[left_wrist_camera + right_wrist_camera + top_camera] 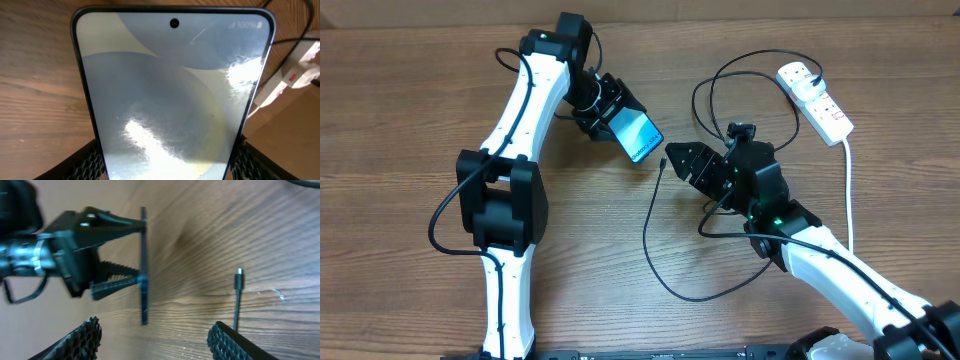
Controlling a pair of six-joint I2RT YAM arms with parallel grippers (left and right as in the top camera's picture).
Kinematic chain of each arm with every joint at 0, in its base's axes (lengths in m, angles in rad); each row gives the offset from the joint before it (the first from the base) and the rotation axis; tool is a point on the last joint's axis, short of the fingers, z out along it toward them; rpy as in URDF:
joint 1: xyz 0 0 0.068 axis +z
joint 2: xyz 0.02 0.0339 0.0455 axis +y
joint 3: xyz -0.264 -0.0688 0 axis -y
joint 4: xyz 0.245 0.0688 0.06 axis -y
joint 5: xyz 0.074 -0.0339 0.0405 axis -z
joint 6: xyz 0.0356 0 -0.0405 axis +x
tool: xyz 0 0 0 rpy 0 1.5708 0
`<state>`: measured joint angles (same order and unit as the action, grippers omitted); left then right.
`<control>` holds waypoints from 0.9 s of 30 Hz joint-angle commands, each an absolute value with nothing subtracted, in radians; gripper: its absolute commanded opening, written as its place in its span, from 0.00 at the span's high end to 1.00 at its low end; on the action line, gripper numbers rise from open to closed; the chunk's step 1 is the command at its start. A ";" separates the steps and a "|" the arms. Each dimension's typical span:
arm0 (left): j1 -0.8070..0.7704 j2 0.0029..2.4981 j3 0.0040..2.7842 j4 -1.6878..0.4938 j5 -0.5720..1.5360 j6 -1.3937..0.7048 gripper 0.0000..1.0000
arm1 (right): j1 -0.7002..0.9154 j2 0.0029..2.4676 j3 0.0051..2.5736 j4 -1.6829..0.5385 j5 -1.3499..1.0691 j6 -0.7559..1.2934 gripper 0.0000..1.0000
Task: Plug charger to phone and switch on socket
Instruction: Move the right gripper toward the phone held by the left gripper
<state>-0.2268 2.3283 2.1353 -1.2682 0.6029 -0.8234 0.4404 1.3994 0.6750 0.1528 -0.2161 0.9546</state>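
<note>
While the left gripper (pixel 610 107) has its fingers clamped on one end of the phone (pixel 640 137), the lit cyan screen faces up and sits tilted over the middle of the table (pixel 400 120). Surface: brown wood-grain laminate, matte, with glare on the phone glass in the left wrist view. Right gripper (pixel 673 157) raised and just beside the phone, fingers (pixel 230 341) apart and holding nothing. The charger (pixel 650 240) loops loosely across the wood; its small connector (pixel 239 279) lies flat on the table near the right fingers, apart from the phone (seen edge-on from the right wrist). Socket (pixel 817 100) at the far right, white cord trailing toward the near edge. A pale strip shows beyond the far table edge; nothing more of the room is legible.
</note>
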 commanded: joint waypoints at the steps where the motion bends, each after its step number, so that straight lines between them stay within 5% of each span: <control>1: -0.262 2.328 2.169 -1.270 0.669 -0.868 0.96 | 0.452 1.439 0.694 0.175 -0.168 0.995 0.30; 12: -0.314 2.328 2.169 -1.231 0.665 -0.921 0.96 | 0.456 1.477 0.696 0.222 -0.170 0.995 0.30; 27: -0.163 2.328 2.169 -1.341 0.826 -0.920 0.96 | 0.299 1.335 0.715 0.061 -0.166 0.988 0.25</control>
